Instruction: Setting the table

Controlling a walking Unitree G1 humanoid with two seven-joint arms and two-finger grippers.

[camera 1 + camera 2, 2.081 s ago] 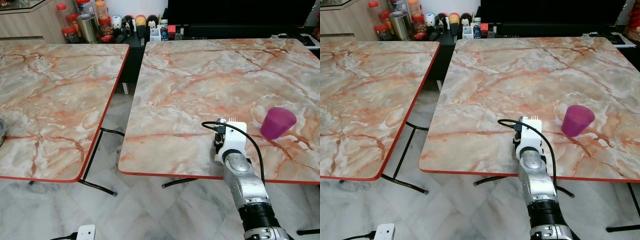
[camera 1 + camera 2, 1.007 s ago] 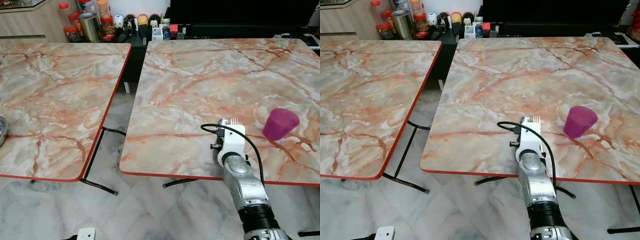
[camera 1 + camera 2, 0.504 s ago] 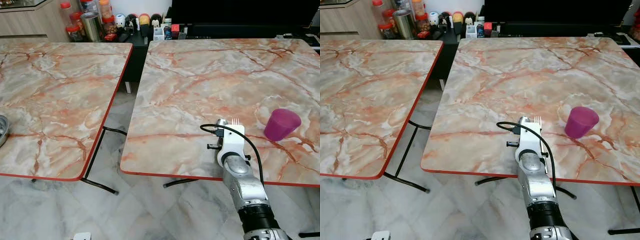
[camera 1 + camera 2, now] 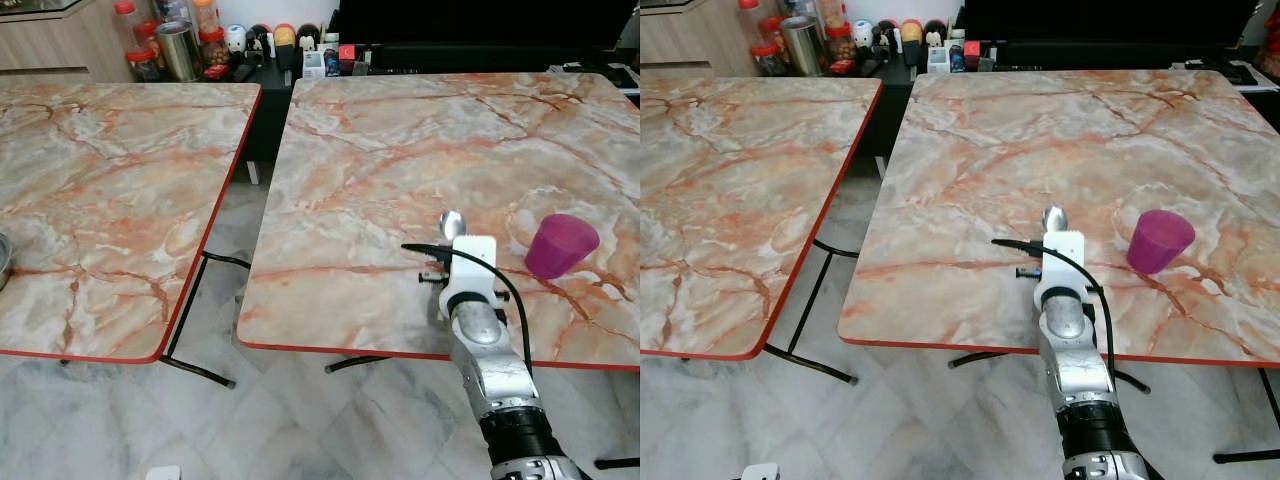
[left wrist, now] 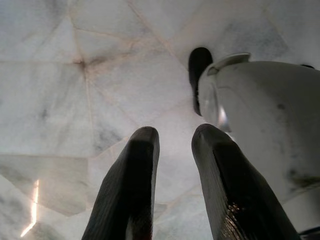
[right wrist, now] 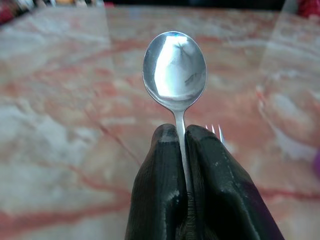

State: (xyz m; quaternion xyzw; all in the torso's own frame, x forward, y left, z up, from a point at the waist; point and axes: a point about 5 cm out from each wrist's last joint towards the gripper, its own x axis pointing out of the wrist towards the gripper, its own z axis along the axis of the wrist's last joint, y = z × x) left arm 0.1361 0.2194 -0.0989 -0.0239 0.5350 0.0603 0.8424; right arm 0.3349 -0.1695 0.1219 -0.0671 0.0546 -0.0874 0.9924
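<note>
One polished steel spoon (image 6: 175,67), oval bowl outward, pinched by right gripper (image 6: 182,137) jaws above marble-patterned counter (image 4: 400,150); fork (image 6: 216,131) tines behind; purple tapered cup (image 4: 560,245) nearby.

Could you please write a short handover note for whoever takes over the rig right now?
Right gripper: shut on a spoon, bowl pointing away, and fork tines peek out beside its fingers; it is held over the near edge of the right-hand table.
Left gripper: idle, pointing at the floor, fingers slightly apart.
Purple cup stands upright on the same table, to the right of the spoon.
Done: cup is placed.
Left: spoon is not yet laid on the table; setting it down near the cup seems the likely next step.
</note>
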